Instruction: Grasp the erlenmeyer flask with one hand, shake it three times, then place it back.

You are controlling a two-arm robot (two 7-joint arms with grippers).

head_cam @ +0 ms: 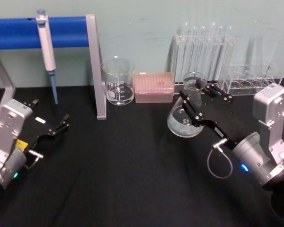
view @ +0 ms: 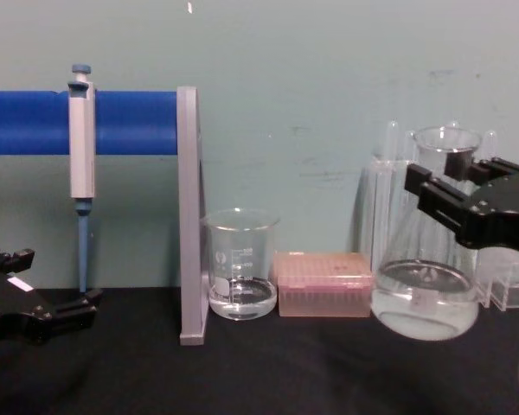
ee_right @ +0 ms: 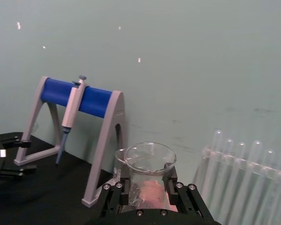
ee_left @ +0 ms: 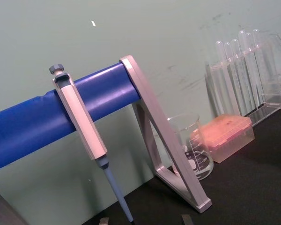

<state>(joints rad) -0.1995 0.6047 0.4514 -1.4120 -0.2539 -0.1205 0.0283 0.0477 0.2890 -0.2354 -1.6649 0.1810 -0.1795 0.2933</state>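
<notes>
The right gripper (head_cam: 199, 94) is clamped on the neck of the erlenmeyer flask (head_cam: 184, 120), right of centre over the desk (head_cam: 132, 165). The right wrist view shows its fingers (ee_right: 113, 197) pressed against both sides of the neck just under the rim. The chest view adds that the flask hangs tilted with its base clear of the desk and liquid pooled in the bottom, just right of the pink tip box (view: 322, 281) and the beaker (view: 240, 264). The left gripper (head_cam: 48, 113) sits at the left edge, its fingers spread apart and holding nothing.
</notes>
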